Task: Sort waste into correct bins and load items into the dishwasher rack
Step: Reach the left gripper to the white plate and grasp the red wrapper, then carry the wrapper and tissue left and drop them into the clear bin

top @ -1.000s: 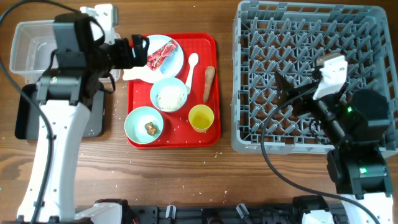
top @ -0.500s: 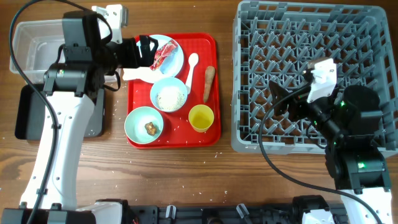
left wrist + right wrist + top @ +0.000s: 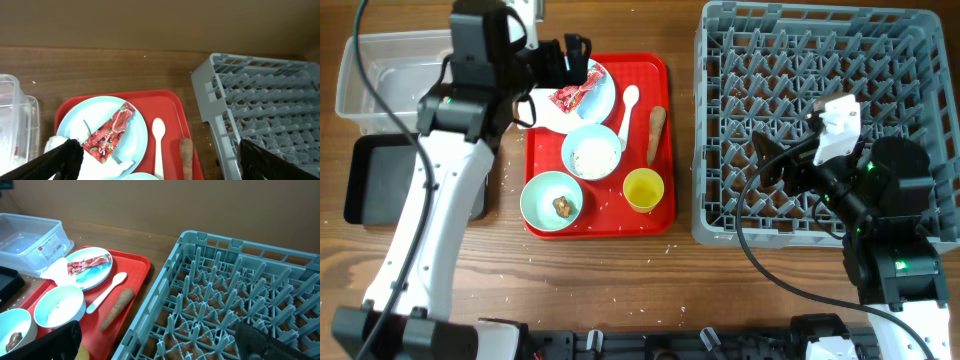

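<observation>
The red wrapper (image 3: 575, 95) lies on the pale blue plate (image 3: 598, 97) at the back of the red tray (image 3: 660, 75), with white tissue (image 3: 545, 117) beside it. My left gripper (image 3: 570, 58) is open and empty above the plate's far left edge; in the left wrist view its fingers (image 3: 160, 150) frame the wrapper (image 3: 107, 132) and spoon (image 3: 158, 140). The brown sausage piece (image 3: 656, 133), rice bowl (image 3: 592, 152), mint bowl (image 3: 540, 190) with a brown lump (image 3: 562, 205) and yellow cup (image 3: 643, 189) sit on the tray. My right gripper (image 3: 772, 160) is open and empty over the grey rack (image 3: 820, 60).
The clear tub (image 3: 385, 80) stands at the back left, with the black tray (image 3: 365, 185) in front of it, partly under my left arm. Rice grains are scattered on the wood around the red tray. The rack fills the right side.
My left arm has swung right and back, bringing its open gripper from the plate's left side to above its far edge. The right gripper shifted slightly left, then held still.
</observation>
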### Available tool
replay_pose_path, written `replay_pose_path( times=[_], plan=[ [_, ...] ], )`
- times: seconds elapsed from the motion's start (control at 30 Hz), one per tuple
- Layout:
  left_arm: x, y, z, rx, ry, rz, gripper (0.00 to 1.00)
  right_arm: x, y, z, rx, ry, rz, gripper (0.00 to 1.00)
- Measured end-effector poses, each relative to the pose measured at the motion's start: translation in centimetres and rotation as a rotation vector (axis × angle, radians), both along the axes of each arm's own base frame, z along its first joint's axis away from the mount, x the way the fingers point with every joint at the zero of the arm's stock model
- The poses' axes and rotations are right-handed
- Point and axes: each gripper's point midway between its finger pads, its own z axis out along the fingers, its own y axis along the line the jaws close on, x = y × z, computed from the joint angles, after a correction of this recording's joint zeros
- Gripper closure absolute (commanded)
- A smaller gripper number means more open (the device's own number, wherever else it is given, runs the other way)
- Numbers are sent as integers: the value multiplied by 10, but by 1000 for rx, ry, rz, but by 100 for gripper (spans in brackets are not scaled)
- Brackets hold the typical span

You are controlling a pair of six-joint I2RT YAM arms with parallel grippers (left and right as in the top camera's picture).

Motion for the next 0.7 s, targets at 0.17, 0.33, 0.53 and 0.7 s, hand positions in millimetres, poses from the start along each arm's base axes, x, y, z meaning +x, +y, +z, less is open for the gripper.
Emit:
replay_pose_path(
  times=[0.17, 0.33, 0.53, 0.7],
  plan=[
    [15, -7, -20, 46, 31, 21, 0, -1, 0, -1, 0, 7, 0, 0],
    [35, 3, -43, 107, 45, 91, 0, -3, 0, -7, -2, 34, 0, 0],
    [69, 7, -108, 177, 106, 130, 0, -9, -1, -22, -6, 101, 0, 0],
    [79, 8, -164, 225, 191, 124, 0, -6, 0, -34, -9, 149, 0, 0]
  ],
)
